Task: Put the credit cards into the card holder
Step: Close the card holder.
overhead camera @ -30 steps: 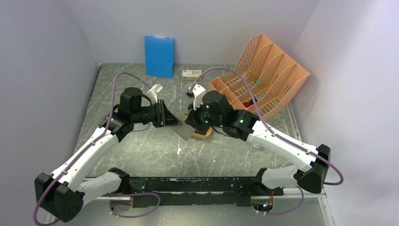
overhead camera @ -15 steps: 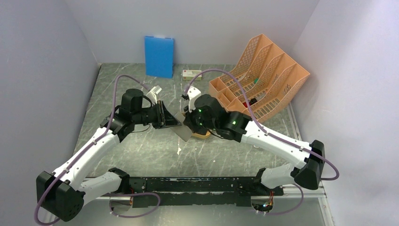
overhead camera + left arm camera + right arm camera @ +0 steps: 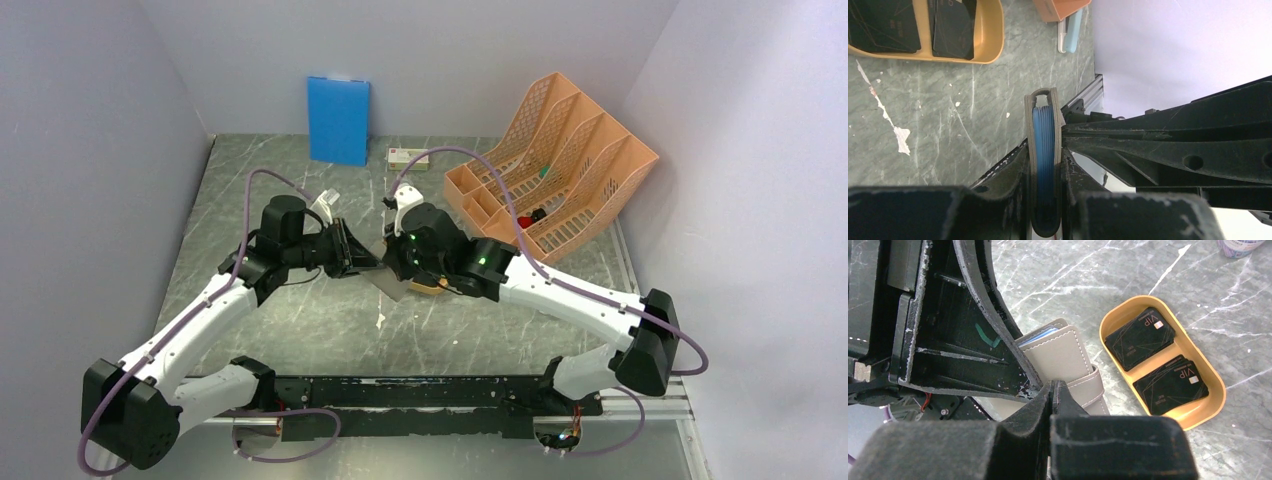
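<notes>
Currently left gripper [image 3: 1045,167] clamps the grey card holder [image 3: 1043,125], right gripper [image 3: 1053,390] closed at its strap [image 3: 1093,385], credit cards [image 3: 1140,337] lying in the nearby yellow tray [image 3: 1208,410]: peel the flap wide, slowly, left clamp firm.

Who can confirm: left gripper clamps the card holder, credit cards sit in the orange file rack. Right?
Not the rack. The right wrist view shows the credit cards lying in the yellow tray. The left gripper does clamp the card holder.
</notes>
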### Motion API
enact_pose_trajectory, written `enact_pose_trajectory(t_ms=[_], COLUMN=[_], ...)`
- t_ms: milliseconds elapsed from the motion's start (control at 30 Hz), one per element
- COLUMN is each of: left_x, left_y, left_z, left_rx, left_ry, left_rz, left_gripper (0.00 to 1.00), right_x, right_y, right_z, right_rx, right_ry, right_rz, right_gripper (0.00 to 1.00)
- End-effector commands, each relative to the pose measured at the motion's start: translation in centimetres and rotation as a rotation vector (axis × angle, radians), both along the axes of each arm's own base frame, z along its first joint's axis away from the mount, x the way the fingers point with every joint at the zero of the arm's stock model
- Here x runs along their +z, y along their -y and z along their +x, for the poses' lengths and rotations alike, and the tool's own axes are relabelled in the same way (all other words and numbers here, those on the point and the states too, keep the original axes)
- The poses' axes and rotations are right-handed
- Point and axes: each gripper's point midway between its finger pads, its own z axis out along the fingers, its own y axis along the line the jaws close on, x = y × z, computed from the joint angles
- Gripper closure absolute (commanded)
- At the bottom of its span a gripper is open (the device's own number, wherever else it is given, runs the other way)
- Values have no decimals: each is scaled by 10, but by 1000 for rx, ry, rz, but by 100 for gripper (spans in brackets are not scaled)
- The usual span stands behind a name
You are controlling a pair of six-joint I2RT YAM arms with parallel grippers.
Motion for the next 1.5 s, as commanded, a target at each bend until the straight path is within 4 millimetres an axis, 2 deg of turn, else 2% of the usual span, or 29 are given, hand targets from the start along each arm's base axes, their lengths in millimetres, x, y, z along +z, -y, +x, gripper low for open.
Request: enact_pose_trajectory(t_ms=[0,233,433,767,1200,1300,1367,1400,1467], left_x=[106,96,82,89,85,79,73,69,62], left_y=[21,16,15,9,4,4,4,3,1], left_z=[-5,1,1,4,7,7,6,6,5], left_rx=[-107,-60,-52,0,12,4,-9,-13,-21], left_ry=[307,295,263,242,227,216,209,208,199], left_rz=[-276,-218,-195,-254,-261,-237,-207,-189,-149], left_gripper=[95,95,95,95,95,95,95,95,95], right_x=[-20,-24,-14,-10,-5,-1,11,18,30], right_y=[-49,-29,-13,-3,20,19,18,19,21], right_z=[-54,-53,-42,-40,-25,-26,-30,-30,-31], right_rx=[181,128,62,36,-47,1,43,58,92], right_ry=[-168,-154,-114,-118,-100,-123,-110,-104,-98], right_rz=[95,61,70,124,151,182,218,232,237], right_gripper=[100,100,100,100,100,100,100,97,80])
